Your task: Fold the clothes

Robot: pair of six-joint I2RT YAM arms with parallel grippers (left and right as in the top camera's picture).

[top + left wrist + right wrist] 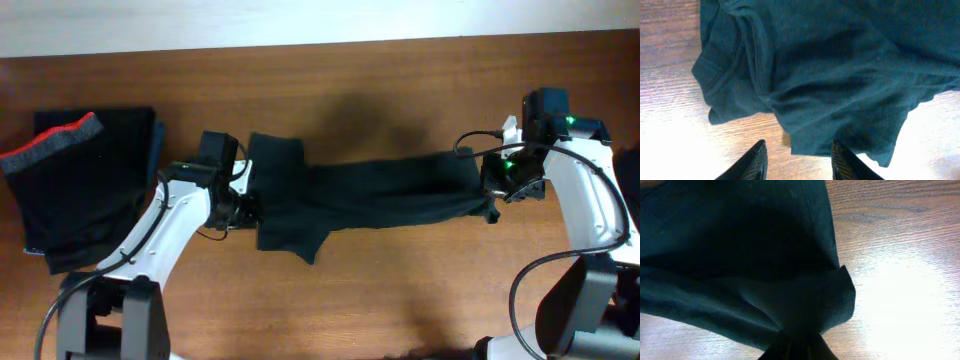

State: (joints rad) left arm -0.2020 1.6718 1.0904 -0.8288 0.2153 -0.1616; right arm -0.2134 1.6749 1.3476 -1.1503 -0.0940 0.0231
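left gripper (pixel 799 152) open, empty; right gripper (pixel 495 192) pinches black trousers (pixel 380 195) at 3 o'clock. Any pull risks dragging the loose 9 o'clock end into a bunch.

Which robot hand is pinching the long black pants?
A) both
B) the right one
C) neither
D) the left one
B: the right gripper is shut on the bunched end of the pants; the left gripper stands open, holding nothing.
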